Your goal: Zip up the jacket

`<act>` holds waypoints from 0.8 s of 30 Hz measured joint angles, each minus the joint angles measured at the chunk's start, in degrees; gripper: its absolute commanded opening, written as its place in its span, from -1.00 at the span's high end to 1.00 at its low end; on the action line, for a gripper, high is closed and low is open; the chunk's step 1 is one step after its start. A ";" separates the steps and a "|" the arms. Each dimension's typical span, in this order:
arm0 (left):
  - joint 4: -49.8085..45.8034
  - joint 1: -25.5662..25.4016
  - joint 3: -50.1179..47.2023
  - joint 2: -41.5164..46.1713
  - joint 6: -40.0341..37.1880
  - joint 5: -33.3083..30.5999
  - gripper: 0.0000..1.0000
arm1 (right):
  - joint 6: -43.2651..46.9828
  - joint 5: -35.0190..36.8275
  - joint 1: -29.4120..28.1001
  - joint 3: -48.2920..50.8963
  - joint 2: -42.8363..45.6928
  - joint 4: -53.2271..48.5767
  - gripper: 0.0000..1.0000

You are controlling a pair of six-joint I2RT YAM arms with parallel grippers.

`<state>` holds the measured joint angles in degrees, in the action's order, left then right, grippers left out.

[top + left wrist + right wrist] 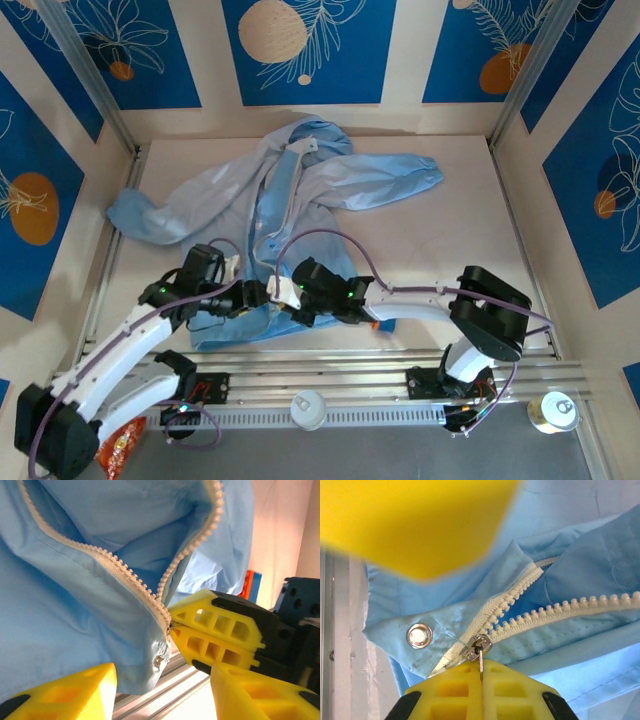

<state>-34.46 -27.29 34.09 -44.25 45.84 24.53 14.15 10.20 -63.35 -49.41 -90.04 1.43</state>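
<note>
Jacket: the large light-blue thin hooded jacket [300, 190] lies spread on the white bench [470, 230], hood toward the far wall and hem at the near edge.
Right pincer [481, 680]: clamped on the small metal pull tab [481, 661], low on the pale teeth.
Left pincer [160, 680]: wide, straddling the hem corner by the silver snap [159, 662].
Our advice: we would pinch that hem first and hold it taut, then draw the tab straight and slowly toward the hood.
</note>
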 measured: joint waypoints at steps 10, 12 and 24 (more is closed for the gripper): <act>2.93 -8.61 -9.55 17.11 13.75 -9.49 0.01 | -2.23 -6.19 2.01 -4.00 1.14 -6.51 1.00; 5.68 -11.69 -12.15 16.63 16.68 -11.13 0.01 | -2.60 -6.95 2.32 -4.46 1.14 -7.37 1.00; 25.09 -15.91 -20.50 13.79 26.91 -15.89 0.01 | -4.26 -9.53 3.41 -6.10 1.11 -10.60 1.00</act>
<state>-9.37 -43.20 13.58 -30.46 72.75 8.64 9.89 0.67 -59.94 -55.51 -88.92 -9.17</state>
